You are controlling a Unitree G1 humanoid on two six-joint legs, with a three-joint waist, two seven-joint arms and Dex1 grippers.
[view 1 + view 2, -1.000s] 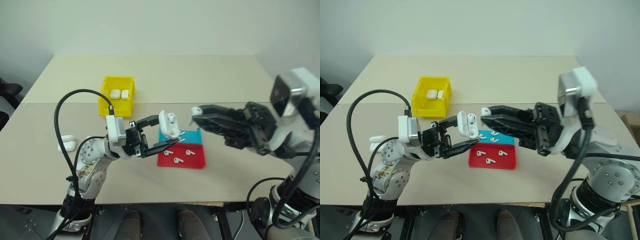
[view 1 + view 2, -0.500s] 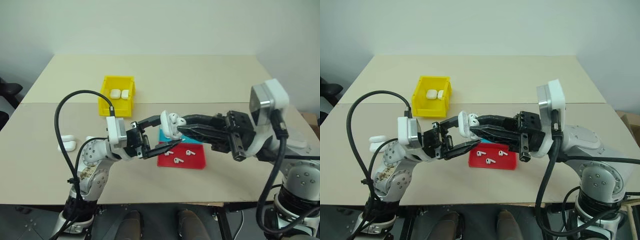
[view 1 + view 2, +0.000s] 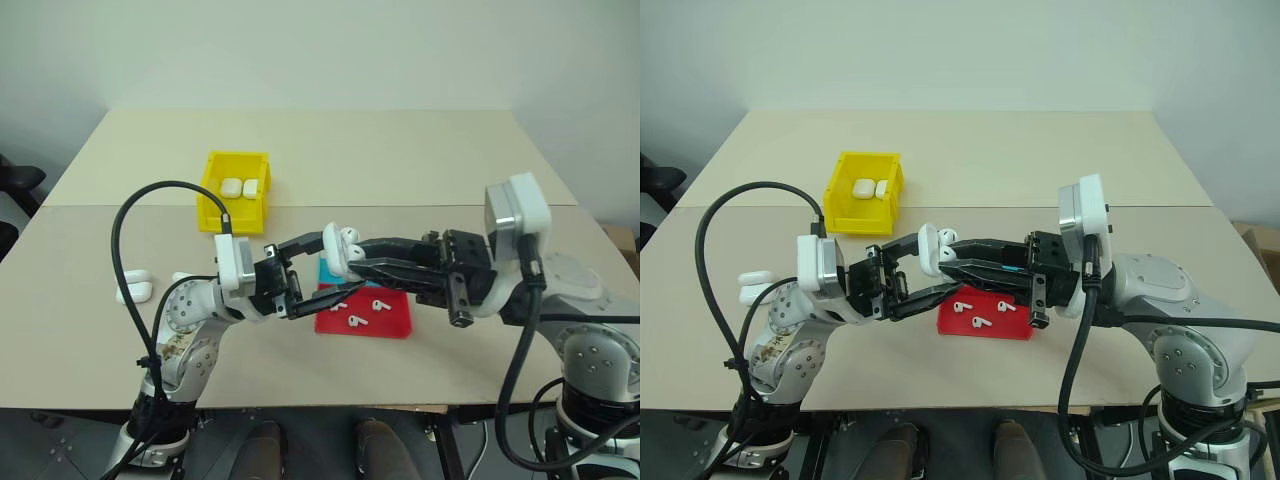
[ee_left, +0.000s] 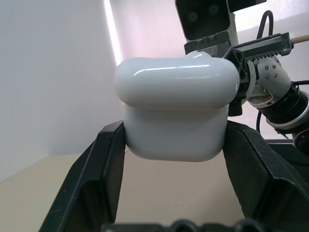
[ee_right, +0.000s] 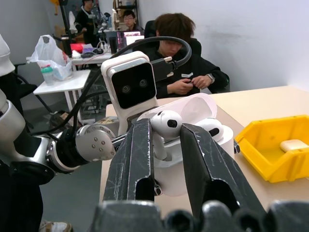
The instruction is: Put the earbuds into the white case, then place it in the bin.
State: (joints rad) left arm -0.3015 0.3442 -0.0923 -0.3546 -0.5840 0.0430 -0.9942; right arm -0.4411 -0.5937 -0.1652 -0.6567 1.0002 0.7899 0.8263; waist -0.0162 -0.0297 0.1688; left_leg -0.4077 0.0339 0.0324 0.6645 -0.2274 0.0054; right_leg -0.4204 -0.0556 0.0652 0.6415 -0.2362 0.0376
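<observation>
Left pincer is clamped on the white case, holding it up in the air over the middle of the desk, above the near half. In the left wrist view the case sits squeezed between the two black fingers, and the right eye view shows its lid flipped open. The right pincer comes in from the desk's right side, pinched on a single earbud, bud end up, its stem down between the fingers, right at the mouth of the open case, where another earbud sits in its slot.

Below them on the desk lies the flat red-and-teal tray, with loose earbuds scattered on it, several on the red part. Toward the far left sits the yellow bin, two closed white cases inside it side by side. More white cases rest near the left edge. People sit at tables beyond, in the right wrist view.
</observation>
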